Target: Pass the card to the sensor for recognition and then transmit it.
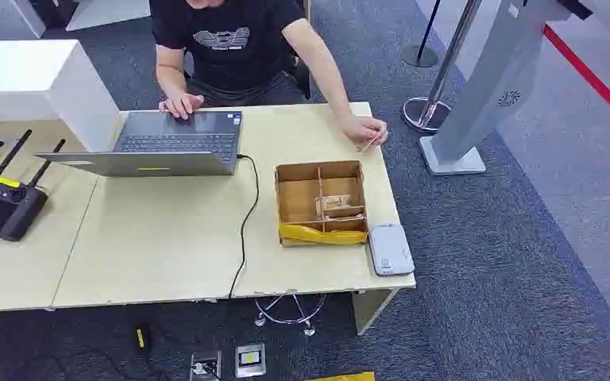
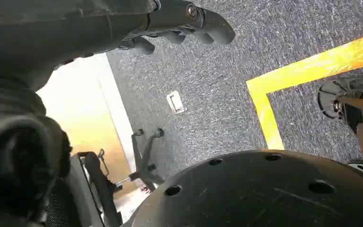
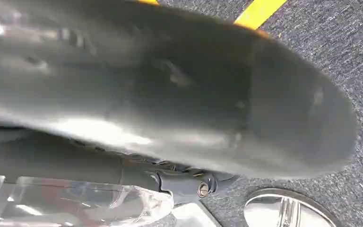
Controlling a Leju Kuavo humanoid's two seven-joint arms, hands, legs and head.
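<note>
Grey carpet runs past the right edge of the wooden table (image 1: 167, 246), open as far as a slanted grey kiosk (image 1: 488, 87) and a red floor line. Near the table's front right corner a cardboard divider box (image 1: 320, 203) holds a card (image 1: 335, 203), with the grey sensor (image 1: 389, 249) touching the box at that corner; a person's hand (image 1: 363, 130) rests at the back edge beside a laptop (image 1: 171, 143). Over the carpet the left hand (image 2: 179, 26) holds nothing, fingers extended, while the right hand (image 3: 189, 182) is too blurred to tell.
</note>
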